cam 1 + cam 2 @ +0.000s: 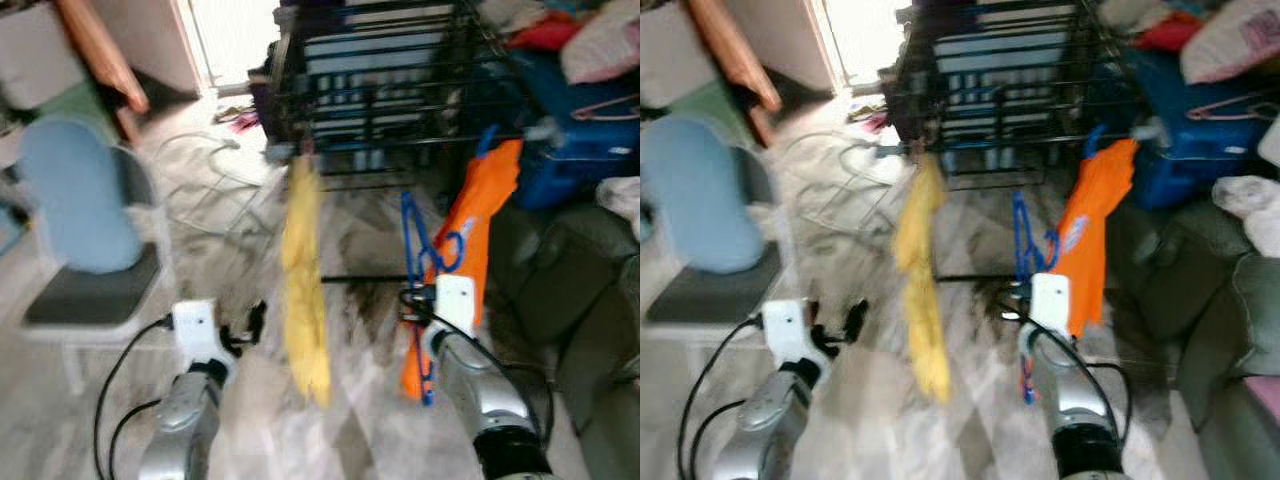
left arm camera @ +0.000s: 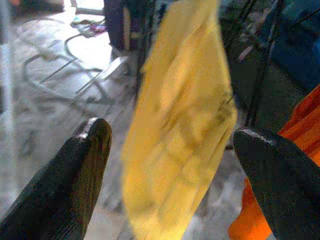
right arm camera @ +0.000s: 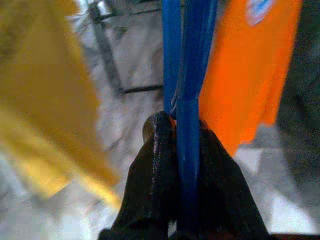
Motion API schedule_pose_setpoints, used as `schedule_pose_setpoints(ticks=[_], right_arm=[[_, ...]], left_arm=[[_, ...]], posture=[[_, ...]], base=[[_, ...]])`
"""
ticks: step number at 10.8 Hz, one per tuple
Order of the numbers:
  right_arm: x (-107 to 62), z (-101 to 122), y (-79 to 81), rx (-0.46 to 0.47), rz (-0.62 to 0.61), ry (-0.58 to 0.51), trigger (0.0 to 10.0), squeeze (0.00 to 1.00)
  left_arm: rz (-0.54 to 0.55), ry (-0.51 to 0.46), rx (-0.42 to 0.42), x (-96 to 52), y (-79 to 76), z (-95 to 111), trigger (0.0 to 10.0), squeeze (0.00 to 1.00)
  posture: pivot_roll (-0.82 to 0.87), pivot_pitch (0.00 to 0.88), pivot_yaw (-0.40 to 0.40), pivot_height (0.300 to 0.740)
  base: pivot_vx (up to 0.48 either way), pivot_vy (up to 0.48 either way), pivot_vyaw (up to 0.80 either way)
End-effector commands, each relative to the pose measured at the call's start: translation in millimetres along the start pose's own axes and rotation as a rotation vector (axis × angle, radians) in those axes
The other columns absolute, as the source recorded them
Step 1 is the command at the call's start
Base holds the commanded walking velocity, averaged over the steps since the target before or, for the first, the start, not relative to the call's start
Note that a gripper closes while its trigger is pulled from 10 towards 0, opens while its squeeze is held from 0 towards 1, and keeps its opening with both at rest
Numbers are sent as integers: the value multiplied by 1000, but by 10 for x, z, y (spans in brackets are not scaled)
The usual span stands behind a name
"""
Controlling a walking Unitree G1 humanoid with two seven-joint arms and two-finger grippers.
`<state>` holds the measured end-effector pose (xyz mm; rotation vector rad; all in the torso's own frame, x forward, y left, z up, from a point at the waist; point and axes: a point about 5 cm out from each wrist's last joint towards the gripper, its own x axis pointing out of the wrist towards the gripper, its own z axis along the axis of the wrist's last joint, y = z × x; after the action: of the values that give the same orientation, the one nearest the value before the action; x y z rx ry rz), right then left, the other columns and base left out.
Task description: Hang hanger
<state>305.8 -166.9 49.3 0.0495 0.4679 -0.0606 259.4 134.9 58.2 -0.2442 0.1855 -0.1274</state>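
Note:
A blue plastic hanger (image 1: pixel 418 262) stands upright in my right gripper (image 1: pixel 418 300), which is shut on it; the right wrist view shows its blue bars (image 3: pixel 187 100) pinched between the black fingers (image 3: pixel 160 165). Ahead stands a black wire drying rack (image 1: pixel 390 80). A yellow cloth (image 1: pixel 303 280) hangs from its near rail, and an orange garment (image 1: pixel 480 230) hangs at the rack's right end, just behind the hanger. My left gripper (image 1: pixel 250 325) is open, low at the left, with the yellow cloth (image 2: pixel 175 135) in front of its fingers (image 2: pixel 82 170).
A chair with a light blue cushion (image 1: pixel 80 200) stands at the left. A white tubular frame lies on the marbled floor. A blue box (image 1: pixel 580 150) piled with clothes and a grey-green sofa (image 1: pixel 570 290) are at the right.

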Motion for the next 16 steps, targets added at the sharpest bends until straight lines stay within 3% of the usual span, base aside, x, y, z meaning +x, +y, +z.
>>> schedule_pose_setpoints(ticks=[1,6,12,16], right_arm=[[20,92,24,-23,-7,-41,10000,0],[20,117,-28,-31,-26,-63,10000,0],[27,252,-182,-71,-93,-133,10000,0],[193,545,-320,-63,-71,-124,10000,0]], left_arm=[[7,3,28,-13,32,-1,10000,0],[11,8,25,-3,26,-11,10000,0],[19,18,14,-13,22,-46,10000,0],[20,34,17,-35,23,-69,10000,0]], posture=[[-105,0,87,740],[-112,0,85,740],[-110,0,80,740],[-102,0,76,740]], base=[[405,255,0],[408,252,0],[0,0,0],[0,0,0]])
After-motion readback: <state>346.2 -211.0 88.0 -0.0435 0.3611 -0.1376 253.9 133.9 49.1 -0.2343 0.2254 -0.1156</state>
